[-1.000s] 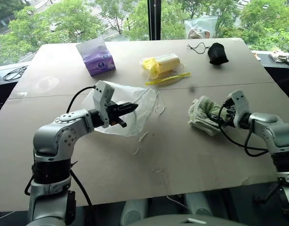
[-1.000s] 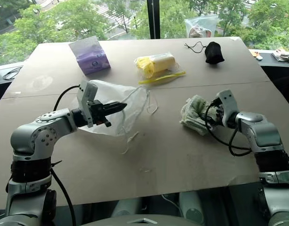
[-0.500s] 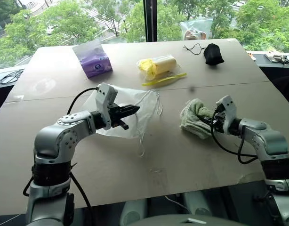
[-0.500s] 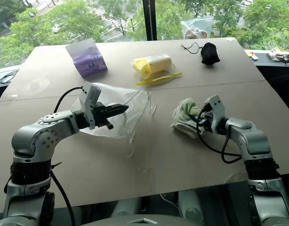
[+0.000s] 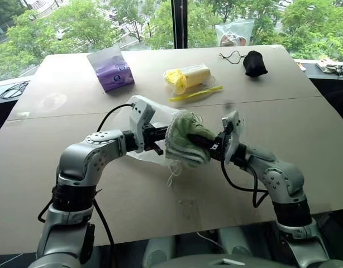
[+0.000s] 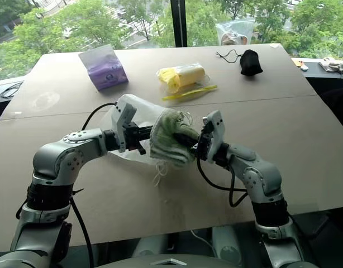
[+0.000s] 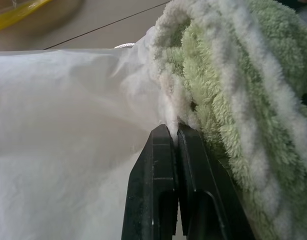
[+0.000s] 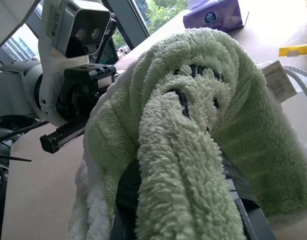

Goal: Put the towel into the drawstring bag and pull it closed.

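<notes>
Head camera views: the small pale green striped terry towel point(image 5: 185, 139) hangs bunched in the air above the brown counter point(image 5: 261, 111), carried by the right end effector point(image 5: 215, 146), whose two black fingers are clamped on the cloth. It sits right at the mouth of the large thin white semi-translucent drawstring bag point(image 5: 144, 155), which the left end effector point(image 5: 159, 135) holds up off the counter with its fingers pressed together on the fabric edge. White cords point(image 5: 172, 168) dangle below the towel. Further back lie a purple tissue pack point(image 5: 112, 68), a yellow item in clear plastic point(image 5: 189, 76) and a small black pouch point(image 5: 255, 63), all well apart from the work.

Left wrist view: the black fingers point(image 7: 161, 185) are closed on a pinch of white bag fabric, and the towel's pile presses against that same edge. Whether the towel is inside the mouth or against its outside cannot be told.

Right wrist view: the towel drapes over and around the gripping fingers, hiding most of them; the left end effector stands just beyond it.

Risks, as a judgement: the left end effector holds only one lip, so the mouth may stay collapsed and the towel could push the bag away or slide down its outside. The bulky, loosely bunched cloth may snag the rim or the cords. Releasing too soon would drop it onto the counter.
</notes>
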Controlling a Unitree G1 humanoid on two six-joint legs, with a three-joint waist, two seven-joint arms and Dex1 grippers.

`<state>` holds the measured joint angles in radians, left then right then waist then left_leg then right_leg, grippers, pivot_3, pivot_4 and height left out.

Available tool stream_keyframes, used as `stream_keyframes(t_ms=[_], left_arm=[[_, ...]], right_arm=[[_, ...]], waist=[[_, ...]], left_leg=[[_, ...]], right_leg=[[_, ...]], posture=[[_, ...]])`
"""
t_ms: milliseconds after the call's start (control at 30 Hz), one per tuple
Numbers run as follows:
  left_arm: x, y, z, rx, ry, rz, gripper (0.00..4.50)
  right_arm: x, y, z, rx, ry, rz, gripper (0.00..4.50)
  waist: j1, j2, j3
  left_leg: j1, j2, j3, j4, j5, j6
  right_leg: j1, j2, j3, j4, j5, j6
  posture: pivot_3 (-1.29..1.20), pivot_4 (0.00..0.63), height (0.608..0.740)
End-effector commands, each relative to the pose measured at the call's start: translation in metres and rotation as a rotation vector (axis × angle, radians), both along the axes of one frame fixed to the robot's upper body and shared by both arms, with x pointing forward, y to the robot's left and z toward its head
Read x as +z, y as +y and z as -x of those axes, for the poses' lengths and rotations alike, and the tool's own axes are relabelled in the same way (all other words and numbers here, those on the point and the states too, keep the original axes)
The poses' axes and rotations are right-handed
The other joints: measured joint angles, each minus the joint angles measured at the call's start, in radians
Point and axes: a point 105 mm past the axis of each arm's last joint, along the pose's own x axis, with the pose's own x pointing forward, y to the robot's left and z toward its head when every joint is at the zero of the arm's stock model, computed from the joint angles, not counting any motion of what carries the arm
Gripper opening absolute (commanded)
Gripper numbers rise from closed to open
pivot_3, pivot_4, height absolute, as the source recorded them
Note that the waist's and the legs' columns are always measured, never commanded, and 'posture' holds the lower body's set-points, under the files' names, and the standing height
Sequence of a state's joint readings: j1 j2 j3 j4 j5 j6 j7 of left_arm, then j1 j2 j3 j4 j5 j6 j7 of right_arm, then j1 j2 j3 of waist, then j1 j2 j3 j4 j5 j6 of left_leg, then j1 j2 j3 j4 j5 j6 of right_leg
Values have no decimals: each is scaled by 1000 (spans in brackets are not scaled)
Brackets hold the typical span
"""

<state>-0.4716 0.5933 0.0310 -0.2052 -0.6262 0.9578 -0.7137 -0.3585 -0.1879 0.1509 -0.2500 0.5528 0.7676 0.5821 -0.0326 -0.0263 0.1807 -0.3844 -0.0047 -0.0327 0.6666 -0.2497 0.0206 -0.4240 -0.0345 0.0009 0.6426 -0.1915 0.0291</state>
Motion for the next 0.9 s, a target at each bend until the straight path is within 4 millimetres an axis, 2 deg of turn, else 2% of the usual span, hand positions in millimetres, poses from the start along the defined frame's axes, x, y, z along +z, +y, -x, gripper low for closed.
stream_keyframes(t_ms=[33,267,400,467,533,667,733,833,900], left_arm=[[24,-3,3,-29,-86,27,0],[28,0,6,-19,-101,37,0],[36,-2,8,-27,-124,69,0],[35,4,6,-9,-124,57,0],[33,6,6,-7,-119,49,0],[31,3,11,-32,-108,52,0],[29,1,12,-33,-104,55,0],[23,6,10,0,-89,44,0],[22,9,10,5,-84,44,0]], right_arm=[[-6,4,3,43,-99,107,63],[-27,1,-6,77,-221,337,61],[-32,-1,-11,80,-255,384,61],[-7,4,-3,105,-200,178,61],[9,3,4,139,-180,61,61],[5,4,11,192,-192,113,61],[14,5,15,213,-180,42,61],[69,-12,29,275,-121,-328,60],[98,-27,37,315,-114,-506,60]], waist=[[2,0,0],[1,0,0],[0,0,0],[1,0,0],[1,0,0],[1,0,0],[1,0,0],[2,0,1],[3,1,2]], left_leg=[[0,-1,0,0,0,0],[0,0,-1,0,0,0],[0,0,-1,0,0,0],[0,0,-1,0,0,0],[-1,0,-1,0,0,0],[-1,0,-1,0,0,0],[-1,0,-1,0,0,0],[-1,0,-2,-1,0,0],[-1,0,-2,-1,0,0]], right_leg=[[0,0,0,0,0,0],[0,0,-1,-1,0,0],[0,0,-1,-1,0,0],[0,0,-1,-1,0,0],[0,0,-1,-1,0,0],[0,0,-1,-1,0,0],[0,0,-1,-1,0,0],[0,0,-2,-1,0,0],[0,0,-2,-1,0,0]], posture=[[0,150,740],[0,150,740],[0,150,740],[0,150,740],[0,150,740],[0,150,740],[0,150,740],[0,150,740],[0,150,740]])
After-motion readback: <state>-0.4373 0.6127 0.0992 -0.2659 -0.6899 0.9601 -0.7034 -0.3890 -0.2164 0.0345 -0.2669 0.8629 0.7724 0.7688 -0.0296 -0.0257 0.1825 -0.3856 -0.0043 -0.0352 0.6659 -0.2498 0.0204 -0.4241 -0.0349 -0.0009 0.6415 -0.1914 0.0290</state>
